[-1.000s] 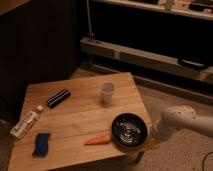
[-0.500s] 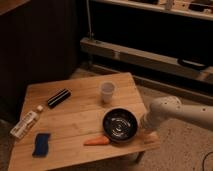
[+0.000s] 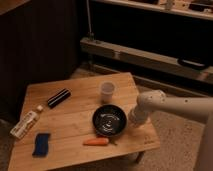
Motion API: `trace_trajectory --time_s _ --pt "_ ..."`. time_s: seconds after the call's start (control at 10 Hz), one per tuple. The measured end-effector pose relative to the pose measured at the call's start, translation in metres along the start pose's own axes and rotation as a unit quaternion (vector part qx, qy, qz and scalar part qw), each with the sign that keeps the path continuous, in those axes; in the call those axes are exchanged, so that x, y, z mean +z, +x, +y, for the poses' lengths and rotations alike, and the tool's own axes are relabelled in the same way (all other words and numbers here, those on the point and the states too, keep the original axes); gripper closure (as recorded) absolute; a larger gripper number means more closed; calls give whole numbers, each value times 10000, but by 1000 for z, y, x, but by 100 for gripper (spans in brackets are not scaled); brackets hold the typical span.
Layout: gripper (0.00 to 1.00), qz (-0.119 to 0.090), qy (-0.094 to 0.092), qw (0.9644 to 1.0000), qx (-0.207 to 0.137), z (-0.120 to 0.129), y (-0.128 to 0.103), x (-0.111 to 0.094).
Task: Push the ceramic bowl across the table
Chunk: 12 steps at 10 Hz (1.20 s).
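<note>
The ceramic bowl (image 3: 109, 120) is glossy black with pale rings inside and sits on the light wooden table (image 3: 75, 107), right of its middle. My gripper (image 3: 133, 119) comes in from the right on a white arm (image 3: 175, 106) and is at the bowl's right rim, touching or nearly touching it. A carrot (image 3: 95, 142) lies just in front of the bowl. A small whitish cup (image 3: 107, 91) stands just behind the bowl.
A black cylinder (image 3: 58, 98) lies at the table's back left. A clear bottle (image 3: 25, 123) lies at the left edge. A blue sponge (image 3: 41, 144) lies at the front left. Dark shelving and a metal rail (image 3: 140, 52) stand behind the table.
The bowl has slid left and slightly away from the front right corner, towards the table's middle. My gripper and arm have followed it leftward. The carrot now lies in front of the bowl.
</note>
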Motion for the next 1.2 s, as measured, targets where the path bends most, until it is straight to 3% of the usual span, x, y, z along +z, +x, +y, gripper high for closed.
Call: trace_trajectory --time_s 0.4,0.7,1.2 --pt "100 67 -53 9989 -459 53 -2 5" --pt "100 161 -81 9958 -894 99 4 11" --pt "100 501 -25 9825 -1796 176 54 38"
